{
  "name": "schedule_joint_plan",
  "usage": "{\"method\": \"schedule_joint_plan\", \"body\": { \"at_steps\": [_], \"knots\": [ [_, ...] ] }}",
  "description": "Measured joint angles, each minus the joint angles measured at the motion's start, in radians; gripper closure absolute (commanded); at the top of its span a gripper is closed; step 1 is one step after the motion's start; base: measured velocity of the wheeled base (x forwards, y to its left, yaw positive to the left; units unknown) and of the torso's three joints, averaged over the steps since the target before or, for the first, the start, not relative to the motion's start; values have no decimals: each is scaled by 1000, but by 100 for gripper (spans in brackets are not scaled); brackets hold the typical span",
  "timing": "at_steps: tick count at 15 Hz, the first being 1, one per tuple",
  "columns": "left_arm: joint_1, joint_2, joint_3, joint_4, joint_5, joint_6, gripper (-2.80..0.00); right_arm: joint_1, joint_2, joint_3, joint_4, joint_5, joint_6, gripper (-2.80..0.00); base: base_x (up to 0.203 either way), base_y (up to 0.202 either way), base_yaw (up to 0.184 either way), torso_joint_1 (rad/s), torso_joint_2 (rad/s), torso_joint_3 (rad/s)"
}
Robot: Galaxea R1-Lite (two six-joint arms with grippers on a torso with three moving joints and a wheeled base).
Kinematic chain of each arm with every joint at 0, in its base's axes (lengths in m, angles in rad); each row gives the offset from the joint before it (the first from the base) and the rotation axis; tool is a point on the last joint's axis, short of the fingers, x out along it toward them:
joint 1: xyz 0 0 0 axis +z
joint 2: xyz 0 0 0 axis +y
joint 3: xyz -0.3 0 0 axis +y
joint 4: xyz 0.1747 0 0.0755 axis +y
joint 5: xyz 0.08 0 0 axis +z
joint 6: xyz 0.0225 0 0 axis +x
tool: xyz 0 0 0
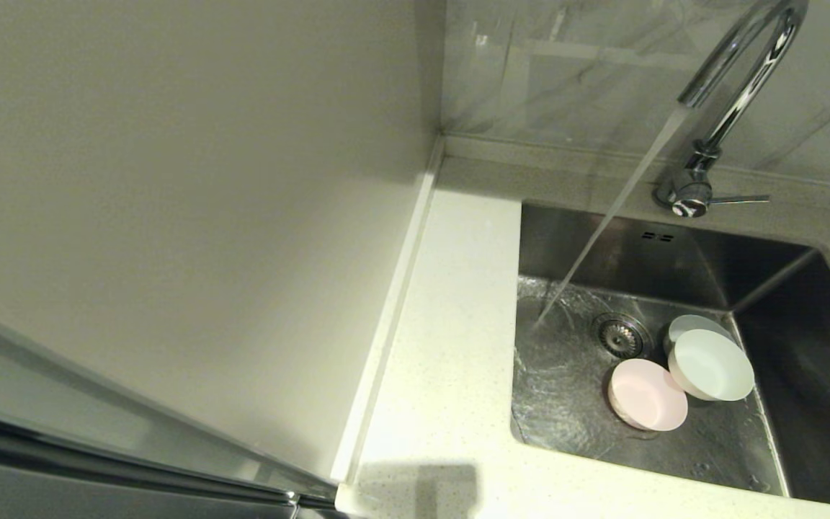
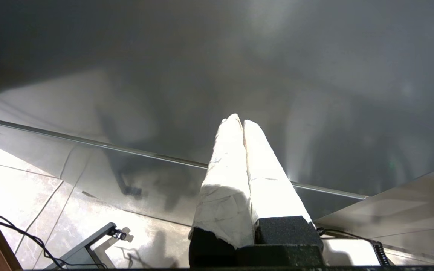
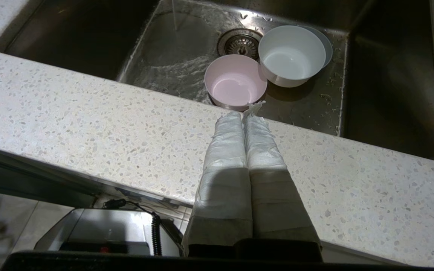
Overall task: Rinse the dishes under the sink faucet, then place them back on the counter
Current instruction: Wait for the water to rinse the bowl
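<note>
Three bowls lie in the sink (image 1: 782, 303): a pale pink bowl (image 1: 648, 394) (image 3: 236, 79), a whitish-mint bowl (image 1: 714, 364) (image 3: 291, 54) leaning on a pale blue-grey bowl (image 1: 690, 324) (image 3: 328, 41) behind it. The chrome faucet (image 1: 735, 86) pours a stream of water (image 1: 606, 223) onto the sink floor left of the drain (image 1: 622, 335) (image 3: 240, 41). My right gripper (image 3: 244, 114) is shut and empty, hovering over the front counter (image 3: 89, 120) just short of the pink bowl. My left gripper (image 2: 240, 121) is shut and empty, parked low before a dark cabinet face. Neither gripper shows in the head view.
A speckled counter strip (image 1: 451, 324) runs left of the sink, bounded by a plain cream wall panel (image 1: 170, 216). The faucet's side lever (image 1: 743, 199) points right. A marble backsplash (image 1: 566, 65) stands behind. A dark device with a coiled cable (image 3: 104, 233) sits below the counter edge.
</note>
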Motion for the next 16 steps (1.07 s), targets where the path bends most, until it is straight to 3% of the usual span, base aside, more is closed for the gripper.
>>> {"method": "schedule_joint_plan", "body": {
  "at_steps": [16],
  "knots": [
    [0,0,0,0,0,0,0,0,1,0,0,0,0,0,0,0,0,0,0,0]
  ]
}}
